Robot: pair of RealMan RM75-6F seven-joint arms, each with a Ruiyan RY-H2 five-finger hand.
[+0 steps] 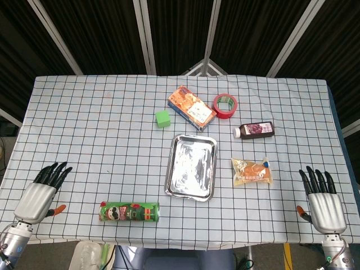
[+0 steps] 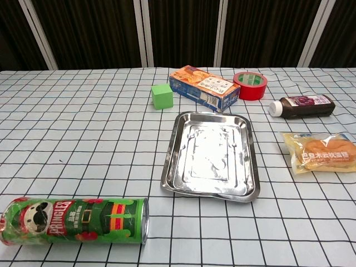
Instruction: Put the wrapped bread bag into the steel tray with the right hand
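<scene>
Centrally on the checked tablecloth (image 1: pixel 84 124) lies the steel tray (image 1: pixel 170 169), its long sides running away from the robot, with bare cloth along its near and left edges. Just right of it, apart from its rim, the wrapped bread bag (image 1: pixel 252 171) lies flat; its printed label shows in the chest view, but the characters are too small to read with confidence. Open cloth separates the bag from the right hand (image 1: pixel 322 198), which hovers near the table's near-right corner, fingers straight, spread and holding nothing. The left hand (image 1: pixel 42 188) hovers likewise at the near-left corner, fingers extended and empty. Between that hand and the tray a green can (image 2: pixel 75 220) lies on its side near the front edge, reading "Pringles". Beyond the tray sit a green cube (image 1: pixel 163 118), an orange and blue snack box (image 1: pixel 192 107) and a red tape roll (image 1: pixel 225 106), the box and the roll nearly touching. A dark bottle (image 1: pixel 256 130) with a white cap lies on its side beyond the bag.
</scene>
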